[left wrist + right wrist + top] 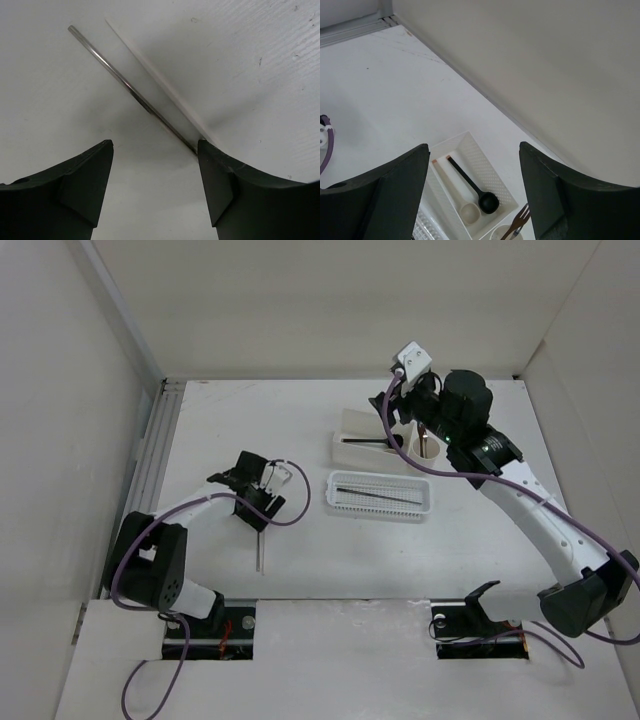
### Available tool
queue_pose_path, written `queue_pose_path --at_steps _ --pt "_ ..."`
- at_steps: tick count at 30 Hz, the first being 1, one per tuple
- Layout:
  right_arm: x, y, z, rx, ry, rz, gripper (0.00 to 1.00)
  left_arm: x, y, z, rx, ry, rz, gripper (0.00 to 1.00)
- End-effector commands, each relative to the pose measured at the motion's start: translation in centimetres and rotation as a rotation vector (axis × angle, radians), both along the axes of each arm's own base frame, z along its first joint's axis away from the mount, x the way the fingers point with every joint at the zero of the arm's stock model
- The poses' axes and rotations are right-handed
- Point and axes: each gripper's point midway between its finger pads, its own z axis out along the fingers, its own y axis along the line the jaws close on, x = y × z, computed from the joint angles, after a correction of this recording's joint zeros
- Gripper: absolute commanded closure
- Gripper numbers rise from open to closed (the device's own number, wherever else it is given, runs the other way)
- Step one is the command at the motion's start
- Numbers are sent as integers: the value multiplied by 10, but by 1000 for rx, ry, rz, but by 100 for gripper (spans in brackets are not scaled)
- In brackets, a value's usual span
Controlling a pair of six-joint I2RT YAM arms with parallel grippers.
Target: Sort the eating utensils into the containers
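My left gripper is open, low over the table. In the left wrist view, the left gripper has a metal stick and a pale stick lying side by side, running under its right finger. My right gripper is open and empty, high above the white square box. In the right wrist view, between the right gripper's fingers, the box holds a black spoon and a beige spoon. A fork stands in the cream cup.
The white mesh basket lies mid-table with thin dark sticks in it. The cup stands right of the box. Purple cables loop off both arms. White walls close the back and sides; a rail runs along the left.
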Motion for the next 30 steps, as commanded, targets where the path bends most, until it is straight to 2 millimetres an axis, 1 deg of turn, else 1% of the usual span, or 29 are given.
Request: queue_pose_path --at_steps 1,2,5,6,8,10,11,12,13,14,16,17,18,20,21,22,23,24,25,26,27,28,29,30 --pt "-6 -3 25 40 -52 -12 22 -1 -5 -3 -21 10 0 35" --pt "-5 -5 25 31 -59 -22 22 -2 -5 -6 -17 22 0 43" --pt "-4 -7 23 26 -51 -33 22 -9 4 -15 29 42 -10 57" --pt "-4 -7 23 26 -51 -33 22 -11 7 -15 46 46 -16 64" --pt "-4 -8 21 14 -49 -33 22 -15 17 -20 80 58 -30 72" --pt "-3 -9 21 14 -49 -42 22 -13 27 -20 95 56 -13 82" --pt "-4 -9 19 9 -41 -42 22 -11 32 -19 106 53 -6 95" --pt "-6 -10 22 14 -49 -42 22 -13 36 -24 112 74 5 100" --pt "-6 -10 22 14 -49 -42 22 -10 39 -23 113 80 20 100" --pt "-6 -11 23 6 -54 -41 22 -1 37 -19 109 65 21 100" --pt "-6 -11 23 6 -54 -41 22 7 41 -21 106 77 58 100" --pt "-6 -11 23 6 -54 -41 22 11 40 -19 107 79 58 100" --pt "-6 -11 23 6 -54 -41 22 23 41 -13 95 55 84 100" --pt "-6 -11 23 6 -54 -41 22 36 44 -8 90 38 107 100" --pt "-5 -12 23 6 -55 -50 22 51 41 4 78 -4 108 100" --pt "-8 -14 27 11 -64 -51 22 58 39 12 73 -21 109 100" --pt "-8 -14 27 11 -64 -51 22 67 37 18 67 -41 110 100" --pt "-7 -15 27 11 -64 -60 22 71 36 26 66 -46 110 100" --pt "-7 -15 27 11 -64 -60 22 91 28 50 32 -101 104 100" --pt "-7 -15 27 4 -69 -59 22 97 19 62 18 -117 67 100" --pt "-7 -15 27 3 -69 -59 22 106 -2 86 -6 -146 -15 100" --pt "-9 -17 31 8 -77 -60 22 106 -16 100 -27 -163 -50 100" --pt "-7 -22 31 8 -77 -79 22 107 -29 110 -30 -174 -115 100" --pt "-7 -22 31 8 -77 -80 22 101 -53 122 -35 -193 -189 100"
